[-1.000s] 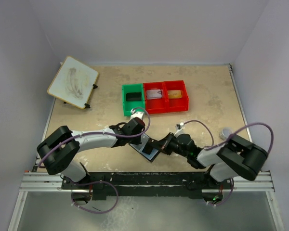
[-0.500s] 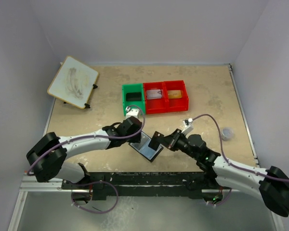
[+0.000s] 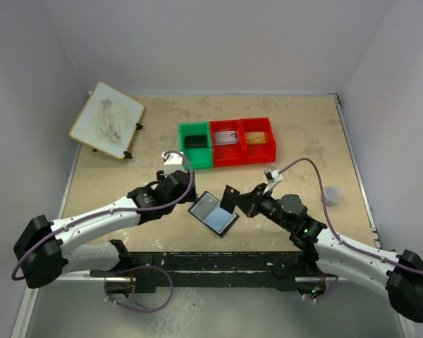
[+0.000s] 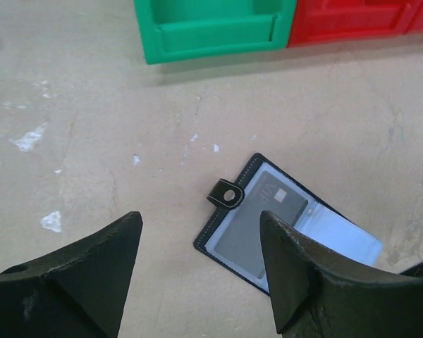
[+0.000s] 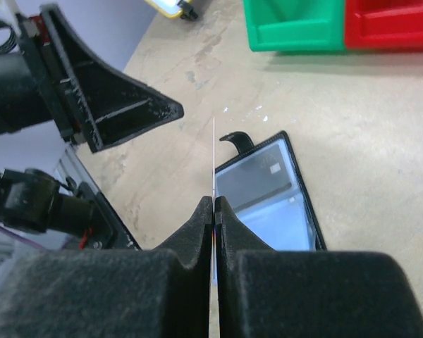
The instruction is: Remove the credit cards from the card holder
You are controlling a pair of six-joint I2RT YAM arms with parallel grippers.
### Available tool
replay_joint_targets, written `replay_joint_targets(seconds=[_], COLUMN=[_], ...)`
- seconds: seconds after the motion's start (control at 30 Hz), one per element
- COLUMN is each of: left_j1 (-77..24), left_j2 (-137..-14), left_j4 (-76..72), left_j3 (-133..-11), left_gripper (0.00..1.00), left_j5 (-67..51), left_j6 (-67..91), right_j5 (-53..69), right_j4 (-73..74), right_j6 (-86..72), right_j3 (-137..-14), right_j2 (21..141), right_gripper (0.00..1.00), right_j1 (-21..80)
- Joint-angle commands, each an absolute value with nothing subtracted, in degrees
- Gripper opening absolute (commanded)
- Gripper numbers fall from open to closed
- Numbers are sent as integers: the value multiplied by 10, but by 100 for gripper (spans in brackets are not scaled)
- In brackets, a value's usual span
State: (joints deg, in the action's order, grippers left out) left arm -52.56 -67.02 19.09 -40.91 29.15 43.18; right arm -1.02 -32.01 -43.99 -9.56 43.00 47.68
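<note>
Right claw (image 5: 213,204) clenched on one card (image 3: 230,198), seen edge-on in the wrist view and held upright off the table (image 3: 303,141), just beside the holder (image 3: 213,213). Left claw (image 4: 201,220) released, fingers spread. It hovers near the holder's tab (image 4: 225,193) side and touches nothing.

Holder lies open and flat near the front edge, between the two claws, pale inside up. Second card (image 4: 257,227) sits in the pocket on the tab half. Other half looks empty, though part of it is cut off in both wrist views. Green bin (image 4: 211,28) sits well behind.

Handling, as a judgement: cards are thin, stiff, light and slick. The pocketed one lies flush, so a pinch from above won't work; slide it out by its exposed edge, then pinch across the faces. Holder is light and floppy and will likely drag along unless the left claw pins it. The held card is gripped near one end and could pivot.
</note>
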Motion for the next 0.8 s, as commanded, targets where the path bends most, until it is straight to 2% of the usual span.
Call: replay_joint_targets(seconds=[0.0, 0.17, 0.43, 0.6, 0.77], left_j1=[-515, -466, -356, -342, -342], left_j2=[-640, -652, -578, -566, -540], left_j4=[240, 307, 339, 367, 355], left_j3=[-423, -457, -503, -532, -512], left_gripper=[66, 68, 69, 70, 71], left_j5=[387, 408, 368, 409, 433], left_j6=[451, 469, 412, 357, 315], right_j5=[42, 36, 49, 38, 5], right_j4=[-355, -335, -319, -287, -240], right_j6=[-297, -204, -4, 80, 143], right_j3=[-160, -194, -230, -271, -329], right_j2=[448, 462, 491, 525, 568], right_gripper=[0, 0, 0, 0, 0], right_j1=[478, 481, 508, 514, 517])
